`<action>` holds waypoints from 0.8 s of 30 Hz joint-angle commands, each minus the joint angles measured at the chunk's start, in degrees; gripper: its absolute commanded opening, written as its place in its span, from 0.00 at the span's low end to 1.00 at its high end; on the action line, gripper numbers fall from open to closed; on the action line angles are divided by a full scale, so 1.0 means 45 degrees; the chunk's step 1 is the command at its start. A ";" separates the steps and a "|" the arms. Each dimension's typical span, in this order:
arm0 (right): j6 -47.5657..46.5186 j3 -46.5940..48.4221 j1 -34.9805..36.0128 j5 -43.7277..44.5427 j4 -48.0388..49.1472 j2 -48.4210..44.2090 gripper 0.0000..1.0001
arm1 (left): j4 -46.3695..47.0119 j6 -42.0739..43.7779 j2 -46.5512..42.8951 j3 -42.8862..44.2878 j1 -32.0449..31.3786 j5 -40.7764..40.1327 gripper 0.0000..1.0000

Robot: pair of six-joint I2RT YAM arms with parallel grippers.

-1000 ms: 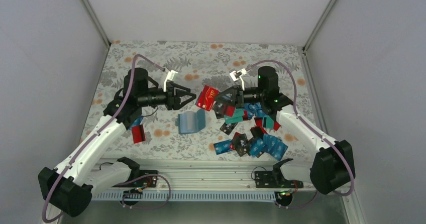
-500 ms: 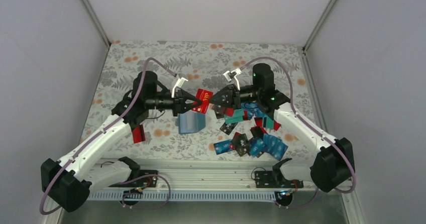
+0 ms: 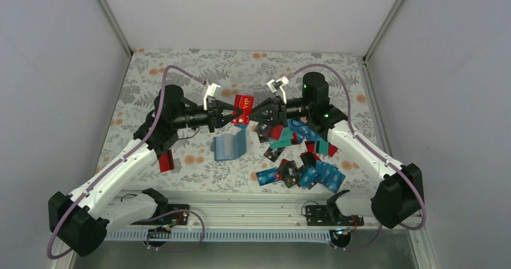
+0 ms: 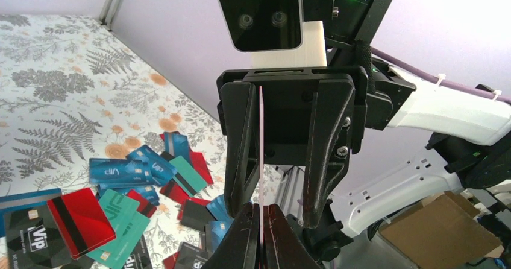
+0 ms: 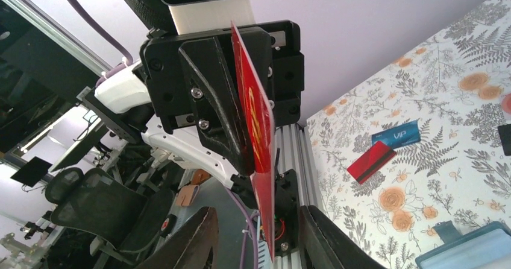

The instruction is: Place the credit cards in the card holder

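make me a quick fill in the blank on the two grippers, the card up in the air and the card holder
1. The left gripper is shut on a ___ card held in the air.
2. The right gripper, facing it, has its jaws ___.
3. The card holder sits on the table, on the ___ arm's side of the loose card pile.

Missing words: red; open; left

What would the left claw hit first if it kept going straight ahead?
The right gripper, which faces it head-on with open jaws. The red card clamped in the left gripper reaches between them, so contact would likely come quickly.
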 commanded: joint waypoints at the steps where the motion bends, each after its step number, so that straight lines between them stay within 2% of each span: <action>1: 0.0730 0.0415 0.0141 -0.0059 0.1192 0.0163 0.35 | 0.1200 -0.0750 -0.0219 -0.0278 -0.0083 -0.0087 0.02; 5: 0.0849 0.0717 0.0207 -0.0118 0.1366 0.0339 0.31 | 0.1401 -0.0881 -0.0214 -0.0332 -0.0147 -0.0058 0.02; 9: 0.1019 0.0920 0.0302 -0.0226 0.1616 0.0453 0.20 | 0.1641 -0.1001 -0.0171 -0.0403 -0.0163 -0.0042 0.02; 12: 0.0986 0.1040 0.0397 -0.0263 0.1657 0.0501 0.06 | 0.1845 -0.1119 -0.0073 -0.0516 -0.0156 -0.0013 0.02; 16: 0.0656 0.1139 0.0398 0.0145 0.1072 0.0459 0.04 | 0.1539 -0.0906 0.0052 -0.0506 -0.0156 -0.0235 0.03; 19: 0.0296 0.1306 0.0398 0.0937 0.0082 0.0474 0.04 | 0.0224 -0.0347 0.0067 -0.0284 -0.0161 -0.1158 0.15; 24: -0.0402 0.1145 0.0397 0.2493 -0.1911 0.0565 0.04 | -0.2746 0.0773 -0.0194 -0.0070 -0.0171 -0.4318 0.49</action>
